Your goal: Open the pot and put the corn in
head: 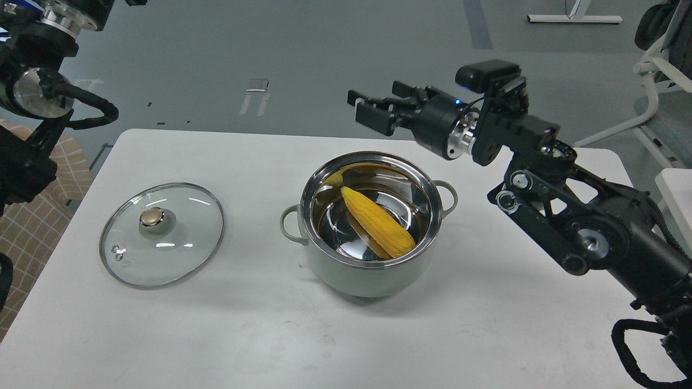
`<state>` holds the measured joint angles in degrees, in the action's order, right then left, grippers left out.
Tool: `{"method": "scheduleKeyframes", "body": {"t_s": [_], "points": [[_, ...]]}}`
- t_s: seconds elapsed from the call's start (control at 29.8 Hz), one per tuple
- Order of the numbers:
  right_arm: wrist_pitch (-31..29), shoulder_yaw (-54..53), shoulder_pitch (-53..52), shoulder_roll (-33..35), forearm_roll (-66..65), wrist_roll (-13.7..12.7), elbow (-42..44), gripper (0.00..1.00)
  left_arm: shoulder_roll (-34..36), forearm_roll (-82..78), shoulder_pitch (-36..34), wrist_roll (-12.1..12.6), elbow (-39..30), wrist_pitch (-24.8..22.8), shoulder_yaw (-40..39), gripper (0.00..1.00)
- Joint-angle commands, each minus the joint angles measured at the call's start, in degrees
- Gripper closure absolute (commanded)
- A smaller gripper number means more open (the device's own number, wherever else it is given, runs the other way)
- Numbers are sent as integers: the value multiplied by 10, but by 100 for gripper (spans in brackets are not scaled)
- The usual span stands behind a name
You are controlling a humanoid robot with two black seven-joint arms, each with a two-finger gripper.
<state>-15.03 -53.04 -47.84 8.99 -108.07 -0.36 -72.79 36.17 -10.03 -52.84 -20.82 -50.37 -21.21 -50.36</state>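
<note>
The pale grey-green pot (pixel 373 273) stands uncovered at the middle of the white table (pixel 486 335). The yellow corn cob (pixel 377 221) lies inside it on the steel bottom, tilted from upper left to lower right. The glass lid (pixel 161 233) with its gold knob (pixel 152 217) lies flat on the table to the pot's left. My right gripper (pixel 368 108) is open and empty, raised above and behind the pot's far rim. My left arm (pixel 32 97) is at the left edge; its gripper is out of view.
A white chair (pixel 659 81) and a white surface's edge (pixel 676 194) stand right of the table. A checked fabric (pixel 32 227) lies beside the table's left edge.
</note>
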Motion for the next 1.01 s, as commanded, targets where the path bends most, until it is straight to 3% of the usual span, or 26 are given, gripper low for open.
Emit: {"method": "scheduleKeyframes", "body": {"t_s": [0.0, 0.44, 0.5, 0.57, 0.67, 0.77, 0.97], "points": [[-1, -108, -5, -16, 86, -1, 17, 0, 9, 0, 5, -3, 4, -9, 1, 2], [7, -331, -61, -11, 433, 3, 224, 0, 10, 9, 34, -3, 25, -30, -9, 2], [8, -335, -68, -2, 465, 22, 267, 0, 7, 10, 37, -3, 26, -30, -9, 2], [15, -341, -69, 8, 489, 82, 309, 0, 1, 10, 38, -2, 33, -30, -8, 2], [17, -348, -69, 11, 534, 113, 338, 0, 0, 11, 40, -2, 34, -29, -8, 2], [12, -347, -63, 12, 605, 117, 349, 0, -1, 11, 41, -2, 34, -30, -8, 2], [13, -348, -63, 10, 622, 118, 346, 0, -3, 12, 49, -2, 34, -30, -16, 2]]}}
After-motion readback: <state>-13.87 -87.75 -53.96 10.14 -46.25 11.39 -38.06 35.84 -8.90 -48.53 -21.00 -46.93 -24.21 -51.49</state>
